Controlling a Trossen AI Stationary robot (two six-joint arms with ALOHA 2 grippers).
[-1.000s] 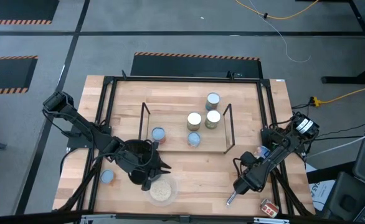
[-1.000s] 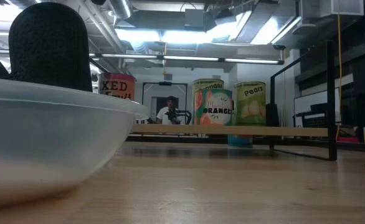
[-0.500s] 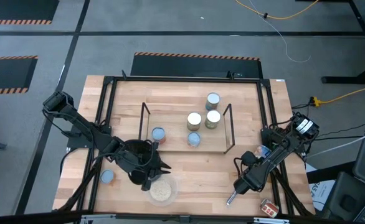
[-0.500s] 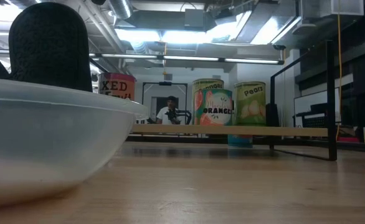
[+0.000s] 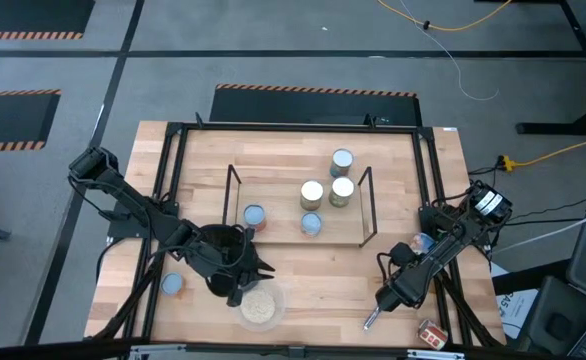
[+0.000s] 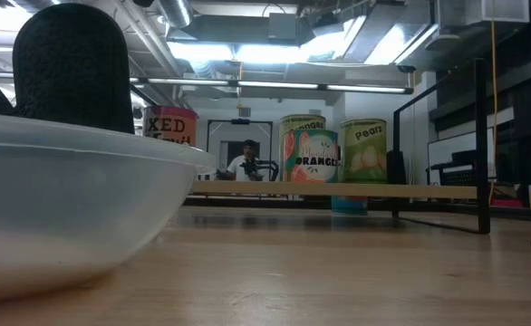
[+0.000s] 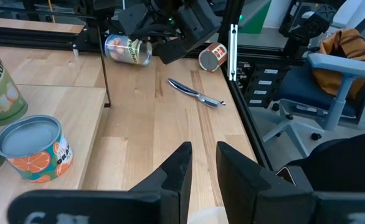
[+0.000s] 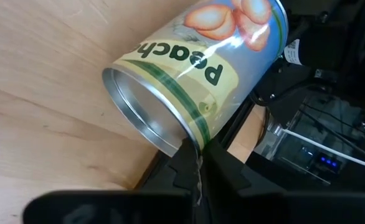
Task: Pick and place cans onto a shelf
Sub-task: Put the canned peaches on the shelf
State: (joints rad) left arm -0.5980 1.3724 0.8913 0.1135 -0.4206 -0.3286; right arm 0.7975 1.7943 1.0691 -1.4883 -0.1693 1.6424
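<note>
Four cans stand on the shelf [image 5: 273, 190], among them an orange-label can [image 7: 33, 149] and a pear can [image 6: 363, 149]. A pale-blue-topped can [image 5: 172, 284] stands at the table's left. A peach can [image 8: 201, 68] lies on its side by the right rail [image 5: 418, 243]. A red can [image 5: 433, 333] lies inside the rail. My left gripper [image 7: 202, 168] is slightly open and empty, just far of the bowl [image 5: 258, 305]. My right gripper [image 8: 199, 155] is shut, its tips right by the lying peach can. My right gripper's shut fingertips [image 8: 185, 149] stand level at the lower side of the lying peach can, near its open-end rim [image 8: 170, 140]. I cannot tell whether they touch it. The can rests on its side on the table.
A clear bowl of pale grains fills the low view's left [image 6: 66, 208]. A silver utensil [image 5: 370, 320] lies near the front right. The black frame rail [image 5: 438, 260] runs along the table's right side. Bare wood lies between the shelf and the front edge.
</note>
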